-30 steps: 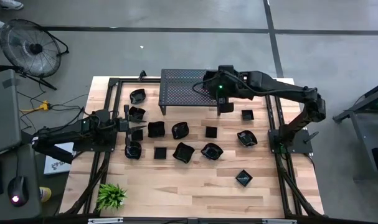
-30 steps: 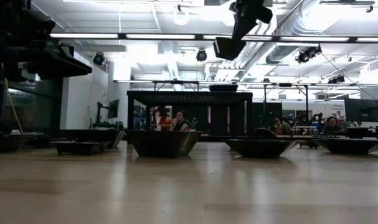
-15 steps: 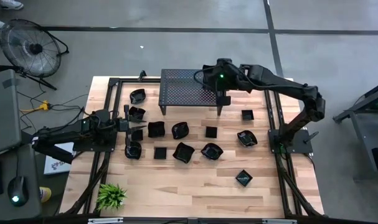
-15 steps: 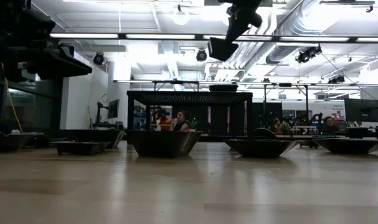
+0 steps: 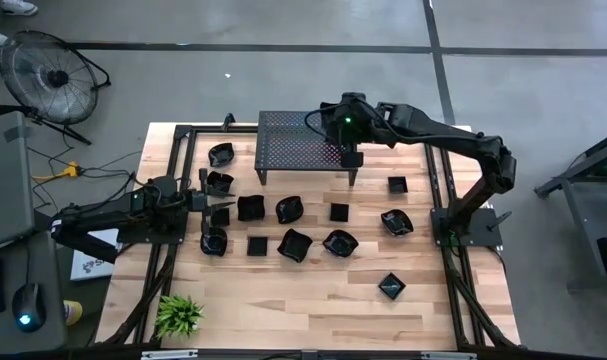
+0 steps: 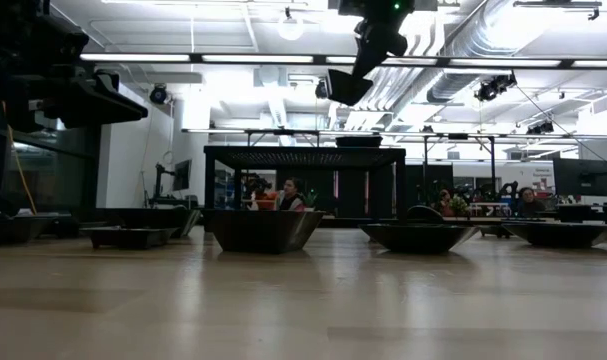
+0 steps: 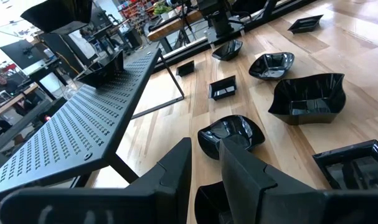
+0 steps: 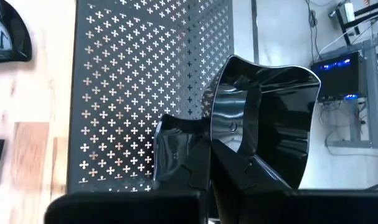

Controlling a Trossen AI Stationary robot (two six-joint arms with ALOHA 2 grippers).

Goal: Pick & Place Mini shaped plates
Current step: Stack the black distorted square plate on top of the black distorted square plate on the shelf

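No readable text in any view.

No words, labels, brand marks, numbers or signs can be made out on the table, the dishes, the arms or in the room behind; a white item at the table's left edge is too small to read.

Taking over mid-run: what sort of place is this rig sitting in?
Probably an open lab or workshop, not a home: exposed ceiling ducts, a bare concrete floor with a floor fan, and people seated at workstations beyond the table.
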